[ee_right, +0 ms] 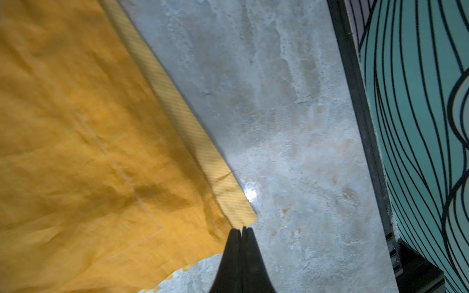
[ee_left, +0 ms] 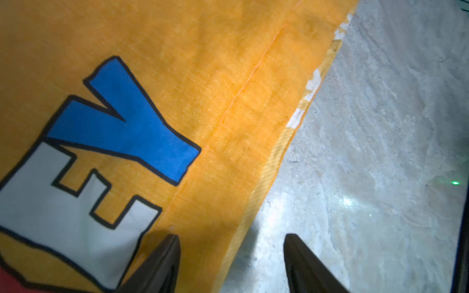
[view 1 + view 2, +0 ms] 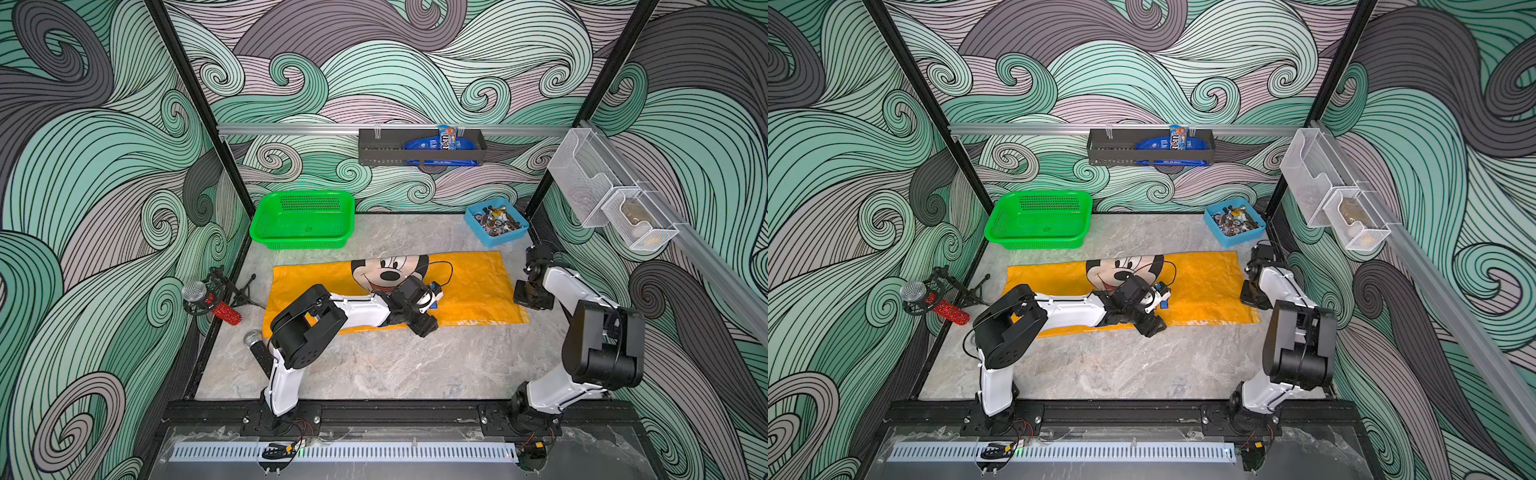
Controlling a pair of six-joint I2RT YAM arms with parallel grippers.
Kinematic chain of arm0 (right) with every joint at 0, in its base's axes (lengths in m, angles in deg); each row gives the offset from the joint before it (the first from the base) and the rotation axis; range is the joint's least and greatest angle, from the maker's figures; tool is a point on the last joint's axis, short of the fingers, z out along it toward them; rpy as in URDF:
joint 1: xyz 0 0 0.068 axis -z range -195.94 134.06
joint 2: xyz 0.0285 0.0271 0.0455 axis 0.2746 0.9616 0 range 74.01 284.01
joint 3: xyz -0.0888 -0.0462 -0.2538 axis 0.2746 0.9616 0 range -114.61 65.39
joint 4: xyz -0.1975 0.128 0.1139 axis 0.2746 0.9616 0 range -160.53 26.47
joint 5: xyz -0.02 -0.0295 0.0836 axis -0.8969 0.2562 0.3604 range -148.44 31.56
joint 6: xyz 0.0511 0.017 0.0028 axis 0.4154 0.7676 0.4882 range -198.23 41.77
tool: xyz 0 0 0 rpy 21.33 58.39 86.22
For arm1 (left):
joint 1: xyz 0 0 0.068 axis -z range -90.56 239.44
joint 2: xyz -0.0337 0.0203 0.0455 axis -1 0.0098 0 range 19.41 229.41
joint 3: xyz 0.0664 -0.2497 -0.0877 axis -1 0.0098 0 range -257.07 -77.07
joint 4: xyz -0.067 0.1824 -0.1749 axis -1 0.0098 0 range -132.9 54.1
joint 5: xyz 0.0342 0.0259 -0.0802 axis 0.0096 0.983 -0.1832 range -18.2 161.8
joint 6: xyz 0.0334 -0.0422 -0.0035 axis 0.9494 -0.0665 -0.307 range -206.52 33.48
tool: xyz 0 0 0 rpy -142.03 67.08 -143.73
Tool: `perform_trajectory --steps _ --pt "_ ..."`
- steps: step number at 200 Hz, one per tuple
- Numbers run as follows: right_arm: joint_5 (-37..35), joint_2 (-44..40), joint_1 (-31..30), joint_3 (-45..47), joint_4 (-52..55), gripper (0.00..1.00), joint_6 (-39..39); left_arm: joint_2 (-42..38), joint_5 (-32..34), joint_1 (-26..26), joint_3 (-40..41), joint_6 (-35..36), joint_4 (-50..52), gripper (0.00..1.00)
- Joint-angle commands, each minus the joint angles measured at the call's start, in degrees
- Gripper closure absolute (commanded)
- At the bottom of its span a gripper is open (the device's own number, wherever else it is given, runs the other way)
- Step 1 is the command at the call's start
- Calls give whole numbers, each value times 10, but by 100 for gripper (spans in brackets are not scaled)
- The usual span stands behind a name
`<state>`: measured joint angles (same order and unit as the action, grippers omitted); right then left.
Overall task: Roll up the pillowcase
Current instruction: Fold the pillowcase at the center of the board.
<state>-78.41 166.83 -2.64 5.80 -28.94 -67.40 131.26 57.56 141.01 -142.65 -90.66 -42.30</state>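
Pillowcase (image 3: 469, 286) lies flat, unrolled, on the marble counter (image 3: 374, 365), cartoon face up. Left hand (image 2: 232, 263) hovers spread over the cloth's near edge, one finger above fabric, the other above bare counter, holding nothing. Right hand (image 1: 242, 229) has fingers pressed together at the cloth's corner; whether fabric is pinched is unclear.

My work surface is a grey marbled tabletop (image 3: 395, 365). On it the yellow pillowcase (image 3: 473, 282) lies spread flat mid-table, a green basket (image 3: 303, 220) and a blue tray of small parts (image 3: 496, 222) sit at the back, and a microphone (image 3: 258, 349) lies by my left arm's base.
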Motion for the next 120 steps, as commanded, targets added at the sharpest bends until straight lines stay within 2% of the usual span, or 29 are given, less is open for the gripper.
perform_trajectory --steps 1,30,73,86,120 --pt "-26 36 8 -22 6 100 -12 -28 -32 4 5 26 19 33" --pt "24 47 -1 -33 -10 100 3 -36 -25 4 -7 36 40 33" --pt "69 -1 -24 25 -15 70 20 -57 -13 3 -12 24 26 33" --pt "69 -6 -25 48 -21 68 18 -55 -14 3 -11 23 25 33" --pt "81 18 -26 41 -24 67 16 -52 -19 2 -2 24 19 33"
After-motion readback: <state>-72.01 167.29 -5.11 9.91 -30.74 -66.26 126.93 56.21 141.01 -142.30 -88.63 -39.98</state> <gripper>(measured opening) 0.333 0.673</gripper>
